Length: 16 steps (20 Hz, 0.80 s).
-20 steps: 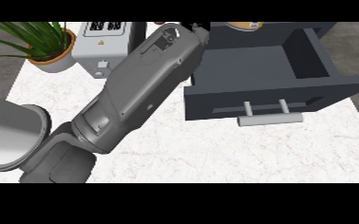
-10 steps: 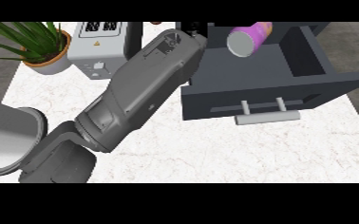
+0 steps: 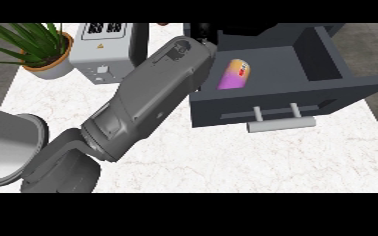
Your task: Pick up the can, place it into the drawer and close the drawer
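Robot hand (image 3: 201,32) near can (image 3: 234,74) in drawer (image 3: 215,108)

A white, faintly veined marble worktop (image 3: 251,160) fills most of the view under even light. At ten o'clock a leafy green plant (image 3: 29,42) stands in a white and orange-brown pot (image 3: 50,70). Just beside it, at eleven o'clock, sits a pale grey box-shaped appliance (image 3: 103,55) with dark slots on top. A round grey metal vessel (image 3: 13,147) is cut off at eight o'clock. Dark floor (image 3: 363,40) shows at two o'clock.
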{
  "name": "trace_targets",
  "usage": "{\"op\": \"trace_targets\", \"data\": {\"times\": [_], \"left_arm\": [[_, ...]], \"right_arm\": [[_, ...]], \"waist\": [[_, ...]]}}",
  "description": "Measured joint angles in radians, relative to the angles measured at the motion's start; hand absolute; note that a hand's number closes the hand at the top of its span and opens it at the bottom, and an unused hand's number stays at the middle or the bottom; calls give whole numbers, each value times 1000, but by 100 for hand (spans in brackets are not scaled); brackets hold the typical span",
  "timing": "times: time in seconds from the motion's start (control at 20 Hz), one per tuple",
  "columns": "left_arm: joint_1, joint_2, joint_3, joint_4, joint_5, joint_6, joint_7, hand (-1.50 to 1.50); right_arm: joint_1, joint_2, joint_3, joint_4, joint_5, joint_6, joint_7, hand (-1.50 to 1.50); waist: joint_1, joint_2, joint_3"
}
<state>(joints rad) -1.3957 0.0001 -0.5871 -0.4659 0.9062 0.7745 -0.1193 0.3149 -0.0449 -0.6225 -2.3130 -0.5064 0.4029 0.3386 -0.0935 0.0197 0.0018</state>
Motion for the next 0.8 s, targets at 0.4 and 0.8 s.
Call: {"op": "trace_targets", "data": {"times": [0.4,0.8], "left_arm": [[10,0,-7,14,58,0,-72,-150],[-1,0,-11,-13,106,8,-129,-150]], "right_arm": [[6,-9,-26,-9,12,36,-49,-150],[-77,-76,-16,-49,179,95,-177,-150]], "waist": [[2,-1,0],[15,0,0]]}}
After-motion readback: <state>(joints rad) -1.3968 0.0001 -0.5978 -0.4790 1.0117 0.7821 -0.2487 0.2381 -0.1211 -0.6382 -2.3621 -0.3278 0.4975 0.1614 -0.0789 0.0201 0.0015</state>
